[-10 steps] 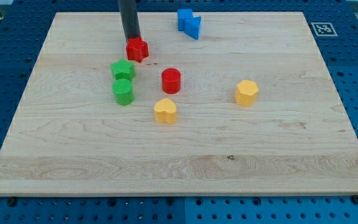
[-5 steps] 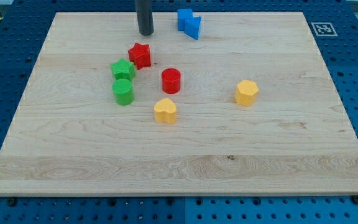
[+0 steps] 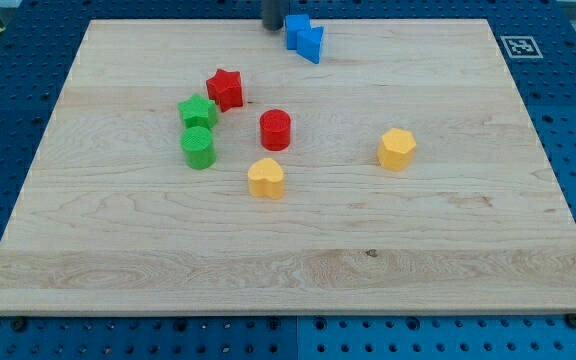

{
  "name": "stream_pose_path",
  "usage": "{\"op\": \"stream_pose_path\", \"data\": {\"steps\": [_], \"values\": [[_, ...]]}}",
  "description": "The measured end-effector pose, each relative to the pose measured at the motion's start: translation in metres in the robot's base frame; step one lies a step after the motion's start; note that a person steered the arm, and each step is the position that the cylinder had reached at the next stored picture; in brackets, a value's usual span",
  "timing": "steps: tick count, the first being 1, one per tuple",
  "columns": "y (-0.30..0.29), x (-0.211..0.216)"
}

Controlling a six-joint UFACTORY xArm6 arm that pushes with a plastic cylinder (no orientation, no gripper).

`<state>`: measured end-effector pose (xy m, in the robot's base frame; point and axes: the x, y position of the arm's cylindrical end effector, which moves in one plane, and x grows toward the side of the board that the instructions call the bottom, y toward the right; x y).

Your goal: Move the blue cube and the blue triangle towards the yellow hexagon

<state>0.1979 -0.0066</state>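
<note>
The blue cube (image 3: 296, 30) and the blue triangle (image 3: 311, 43) sit touching each other at the view's top, near the board's top edge. The yellow hexagon (image 3: 396, 148) lies at the view's right of centre, well below them. My tip (image 3: 272, 27) is at the very top of the view, just left of the blue cube; only a short stub of the rod shows.
A red star (image 3: 224, 88), a green star (image 3: 198, 111), a green cylinder (image 3: 198, 147), a red cylinder (image 3: 275, 130) and a yellow heart (image 3: 265, 178) cluster left of centre. A marker tag (image 3: 520, 46) sits at the board's top right corner.
My tip has moved from the red star toward the view's top and right, ending beside the blue cube. The red star shifted slightly down; the other blocks have not moved.
</note>
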Motion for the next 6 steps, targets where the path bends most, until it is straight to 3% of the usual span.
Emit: {"op": "stream_pose_path", "data": {"steps": [3,6], "values": [[0.027,0.016],[0.035,0.095]]}}
